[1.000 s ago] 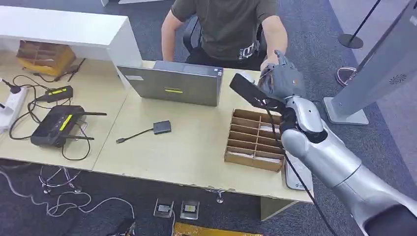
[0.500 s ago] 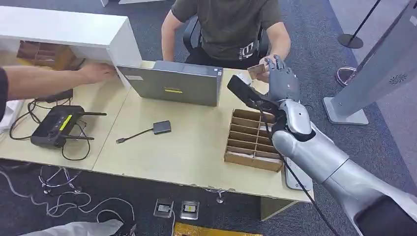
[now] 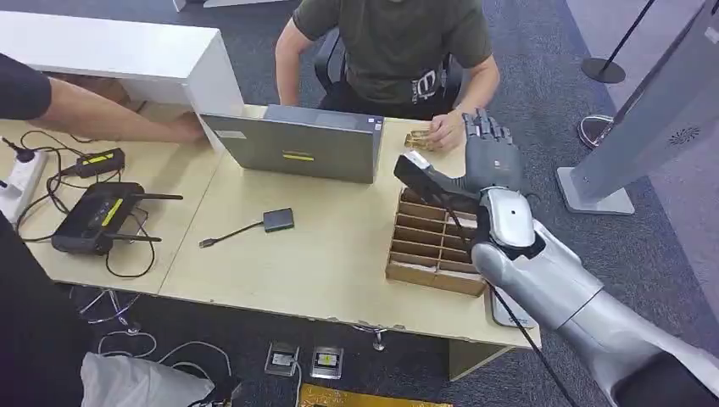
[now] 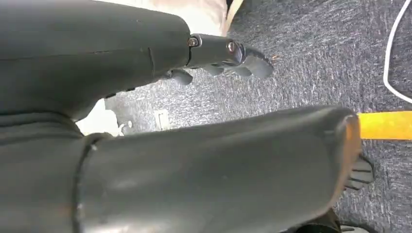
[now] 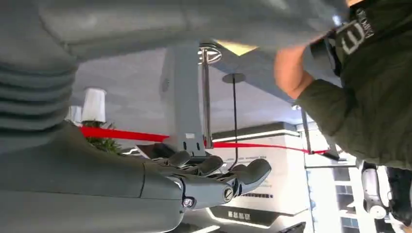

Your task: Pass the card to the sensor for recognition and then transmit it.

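From the head view, the right hand (image 3: 492,153) is raised over the far end of the divided box (image 3: 437,242), fingers straight and apart, nothing in it. The card (image 3: 415,138) lies on the desk (image 3: 322,254) under the seated person's hand (image 3: 445,131), just to the right of the laptop (image 3: 297,144). Right wrist view: fingers (image 5: 218,170) spread, empty. Left wrist view: the left hand (image 4: 223,58) hangs over carpet, fingers extended, holding nothing.

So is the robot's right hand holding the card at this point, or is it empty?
Empty: the right hand has its fingers spread with nothing between them, while the card lies under the seated person's hand.
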{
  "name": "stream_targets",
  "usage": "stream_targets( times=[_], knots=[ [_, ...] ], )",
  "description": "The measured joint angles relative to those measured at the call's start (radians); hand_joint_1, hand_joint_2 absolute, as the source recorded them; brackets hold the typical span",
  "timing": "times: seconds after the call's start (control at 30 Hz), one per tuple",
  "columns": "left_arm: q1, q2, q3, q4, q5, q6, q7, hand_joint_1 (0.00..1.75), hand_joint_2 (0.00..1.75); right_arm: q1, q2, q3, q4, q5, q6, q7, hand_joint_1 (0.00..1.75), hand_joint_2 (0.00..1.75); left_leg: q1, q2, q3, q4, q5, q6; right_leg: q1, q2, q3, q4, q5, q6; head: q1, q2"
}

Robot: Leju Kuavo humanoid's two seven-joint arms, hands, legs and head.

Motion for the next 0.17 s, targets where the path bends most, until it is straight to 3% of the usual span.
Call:
stream_targets(
  times=[0.17],
  knots=[
    [0.001,0.0,0.0,0.0,0.006,-0.005,-0.003,0.0,0.0,0.034,-0.018,-0.074,-0.033,0.095,0.037,0.003,0.0,0.0,0.0,0.0,0.0,0.0,0.0,0.0,0.0,0.0,0.0,0.0,0.0,0.0,0.0,0.0]
  ],
)
